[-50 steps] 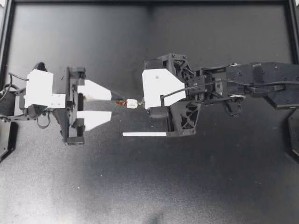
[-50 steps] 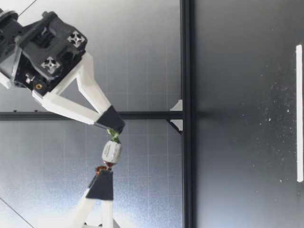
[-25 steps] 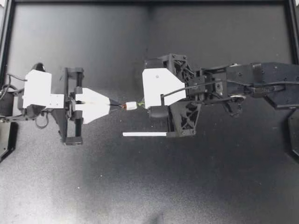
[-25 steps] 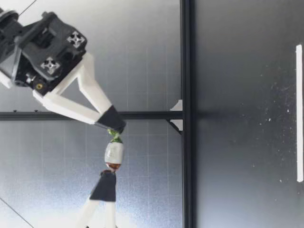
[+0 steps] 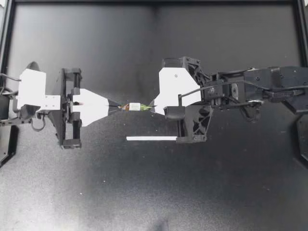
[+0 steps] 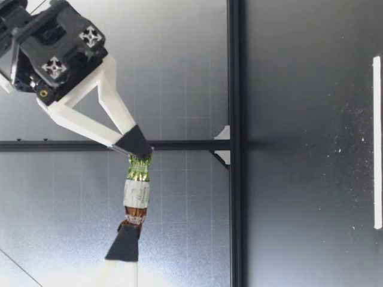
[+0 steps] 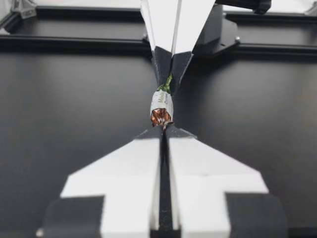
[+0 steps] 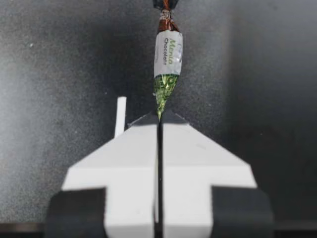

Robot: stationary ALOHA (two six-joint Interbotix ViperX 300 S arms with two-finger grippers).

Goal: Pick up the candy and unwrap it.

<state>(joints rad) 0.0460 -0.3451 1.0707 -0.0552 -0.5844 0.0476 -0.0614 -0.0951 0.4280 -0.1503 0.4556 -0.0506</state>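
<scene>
You have the candy (image 5: 134, 106) held off the worktop (image 5: 144, 192): left jaws clamped on its brown twist, right jaws on its green.

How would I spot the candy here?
Look above the middle of the dark table, where my left claw and my right claw nearly meet. The candy is held between them, white-bodied with one brown and one green twisted end, unlike the plain white strip lying nearby.
</scene>
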